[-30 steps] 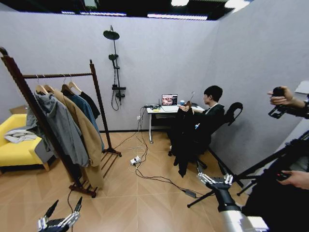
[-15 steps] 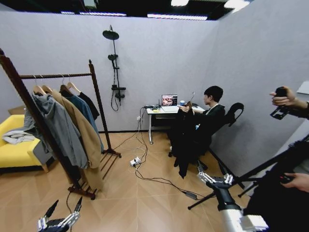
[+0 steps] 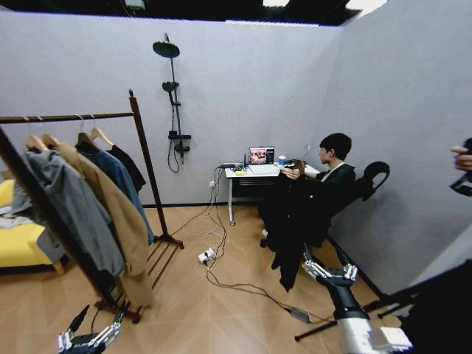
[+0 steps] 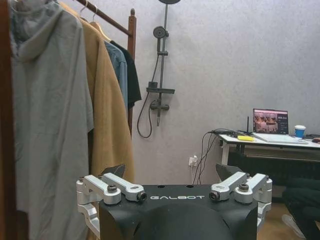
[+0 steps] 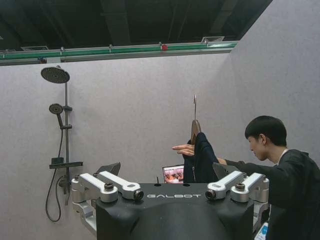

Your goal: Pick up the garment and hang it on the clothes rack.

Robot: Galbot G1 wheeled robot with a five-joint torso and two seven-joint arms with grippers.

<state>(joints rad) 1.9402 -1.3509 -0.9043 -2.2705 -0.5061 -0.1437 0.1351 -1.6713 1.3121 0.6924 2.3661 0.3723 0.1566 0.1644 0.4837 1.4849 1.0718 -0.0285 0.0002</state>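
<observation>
The garment (image 3: 289, 214), long and black, hangs from a hanger held up by a seated person across the room; in the right wrist view the garment (image 5: 200, 164) droops under the hanger hook. The clothes rack (image 3: 144, 162), dark red-brown wood, stands at the left with several clothes on its bar, and its knob-topped post (image 4: 132, 29) rises in the left wrist view. My left gripper (image 3: 96, 324) is open low at the front left, close to the rack's foot. My right gripper (image 3: 330, 273) is open low at the front right, short of the garment.
A tan coat (image 3: 110, 210), grey hoodie (image 3: 63, 210), teal shirt and short black top hang on the rack. Cables and a power strip (image 3: 206, 257) cross the floor. Beyond are a desk with laptop (image 3: 260, 155), a wall shower fixture (image 3: 173, 96), a yellow sofa (image 3: 18, 247) and a tripod leg (image 3: 346, 317).
The whole head view has shifted: the camera moved, so the rack now sits nearer and further left, and the person further right. Both grippers keep their places, open.
</observation>
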